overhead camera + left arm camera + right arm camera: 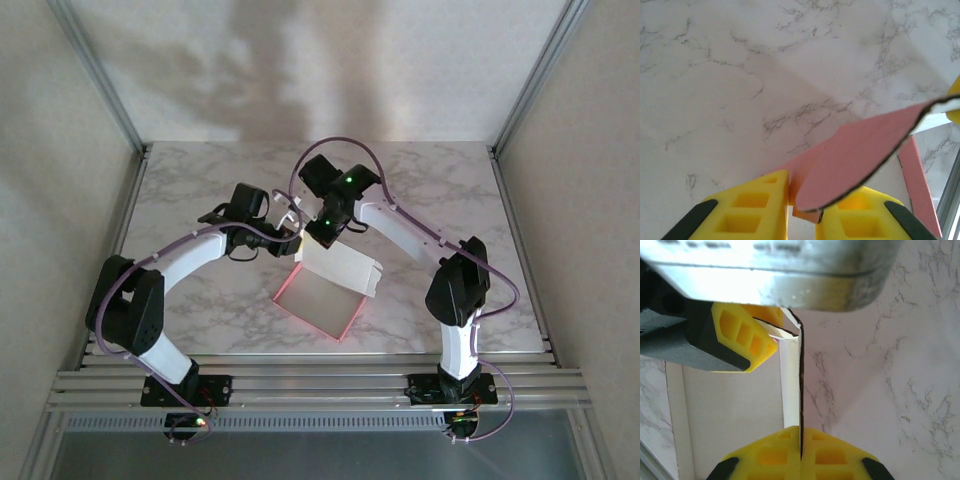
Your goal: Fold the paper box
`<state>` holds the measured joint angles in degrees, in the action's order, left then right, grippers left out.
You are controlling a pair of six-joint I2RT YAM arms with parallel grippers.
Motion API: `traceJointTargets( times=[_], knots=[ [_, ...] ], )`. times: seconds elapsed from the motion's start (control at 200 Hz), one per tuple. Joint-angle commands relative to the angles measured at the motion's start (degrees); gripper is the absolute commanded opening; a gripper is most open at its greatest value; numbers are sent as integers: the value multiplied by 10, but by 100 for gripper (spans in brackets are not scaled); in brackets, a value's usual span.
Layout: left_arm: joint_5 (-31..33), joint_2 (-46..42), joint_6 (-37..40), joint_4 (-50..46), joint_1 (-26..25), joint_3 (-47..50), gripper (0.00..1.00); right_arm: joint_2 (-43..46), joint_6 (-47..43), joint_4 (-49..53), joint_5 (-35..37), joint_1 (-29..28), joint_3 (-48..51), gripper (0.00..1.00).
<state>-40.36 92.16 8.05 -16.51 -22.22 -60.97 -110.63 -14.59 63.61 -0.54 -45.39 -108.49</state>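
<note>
Veined marble tabletop (200, 180), walled bay. Clamped fully shut on an upright flap edge: right gripper (801, 447); thin pink-and-white card paper box (335, 285) lying just below it, nearward. Just beside, left gripper (802, 212) part open around a pink flap. Recommended: fold along creases, slowly, without tearing.

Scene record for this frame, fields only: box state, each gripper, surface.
object: white-and-pink thin card paper box, partly folded, one white panel raised
surface: grey marble-patterned table
left gripper: yellow fingers part open around a pink flap
right gripper: yellow fingers closed on a card edge, seen edge-on
gripper site: both at the box's far corner
</note>
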Motion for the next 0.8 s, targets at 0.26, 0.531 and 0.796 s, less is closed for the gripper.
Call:
traceJointTargets(
  times=[0.26,0.531,0.796],
  knots=[
    [29,-7,20,-122,-8,-50,19,20,-22,-7,97,-47,5,1],
    [24,4,20,-111,-8,-67,32,27,-22,-13,77,-53,10,1],
    [59,-24,74,-106,-4,-74,43,24,-22,-7,52,-52,14,1]
  ],
)
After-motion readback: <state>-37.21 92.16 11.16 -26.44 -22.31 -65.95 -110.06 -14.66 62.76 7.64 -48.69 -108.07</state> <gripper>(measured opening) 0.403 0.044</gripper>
